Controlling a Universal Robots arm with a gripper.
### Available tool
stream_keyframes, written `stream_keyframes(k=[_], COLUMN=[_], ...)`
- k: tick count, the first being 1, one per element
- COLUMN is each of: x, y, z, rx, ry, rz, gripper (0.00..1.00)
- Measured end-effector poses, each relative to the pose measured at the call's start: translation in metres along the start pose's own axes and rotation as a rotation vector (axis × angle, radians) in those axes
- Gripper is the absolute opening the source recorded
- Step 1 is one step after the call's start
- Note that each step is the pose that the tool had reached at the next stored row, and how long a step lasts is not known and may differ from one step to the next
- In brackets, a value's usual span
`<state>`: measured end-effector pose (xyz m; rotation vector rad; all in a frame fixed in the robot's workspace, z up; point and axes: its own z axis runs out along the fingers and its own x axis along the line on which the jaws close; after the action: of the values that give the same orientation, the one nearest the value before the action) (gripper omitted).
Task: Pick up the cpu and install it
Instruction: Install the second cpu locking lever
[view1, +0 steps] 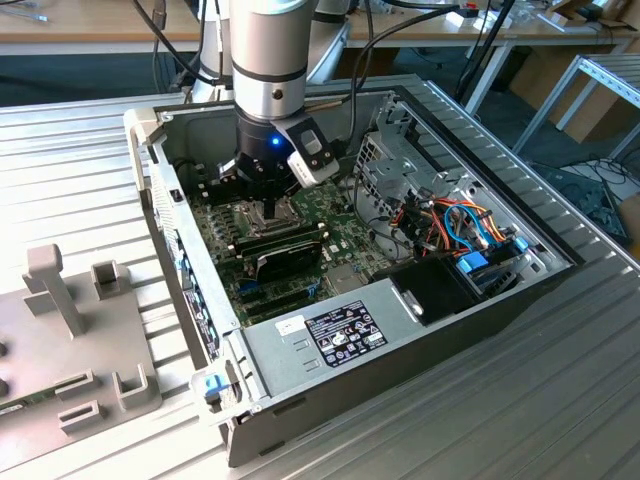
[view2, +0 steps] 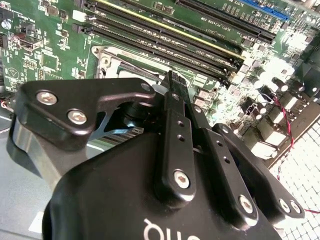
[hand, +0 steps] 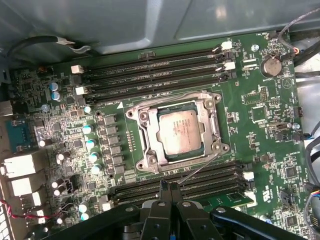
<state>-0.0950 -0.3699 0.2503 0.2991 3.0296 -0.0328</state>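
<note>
Your arm stands nearly vertical over the open computer case in the exterior view, its wrist lowered inside the walls above the green motherboard, toward the exterior view's left of the drive cage and bundled cables.

Your gripper points straight down at the board. In the first wrist view the two black fingers meet at their tips with no gap between them, and nothing is held there. The second wrist view shows the same fingers pressed together above the board, tips near the socket's edge.

The cpu lies flat inside the socket frame, its dull silver top facing up, framed by the open metal bracket. The fingertips hover just beside the socket, over the memory slots on its near side; whether they touch the board cannot be told.

In the second wrist view the gripper body hides most of the socket, so only a corner of the frame appears. In the exterior view the gripper covers the socket only partly.
</note>
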Motion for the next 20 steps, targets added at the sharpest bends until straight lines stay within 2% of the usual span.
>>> stream_keyframes(k=[3,4,5,6,9,11,12,13,14,20], x=[0.0001,0.0,0.0001,0.0001,0.0001,0.0002,0.0002,0.0002,0.0003,0.0002], y=[0.0,0.0001,0.0001,0.0,0.0,0.0001,0.0,0.0001,0.0,0.0], z=[0.0,0.0003,0.0008,0.001,0.0012,0.002,0.0023,0.0024,0.0023,0.0026], rx=[0.0004,0.0006,0.0017,0.0026,0.0032,0.0079,0.012,0.0138,0.0149,0.0139], ry=[0.0004,0.0027,0.0086,0.0121,0.0157,0.0406,0.0608,0.0705,0.0748,0.0752], rz=[0.0,0.0,0.0,0.0,0.0,-0.001,-0.002,-0.002,-0.002,-0.002], gripper=[0.11,0.11,0.11,0.11,0.11,0.11,0.11,0.11,0.11,0.11])
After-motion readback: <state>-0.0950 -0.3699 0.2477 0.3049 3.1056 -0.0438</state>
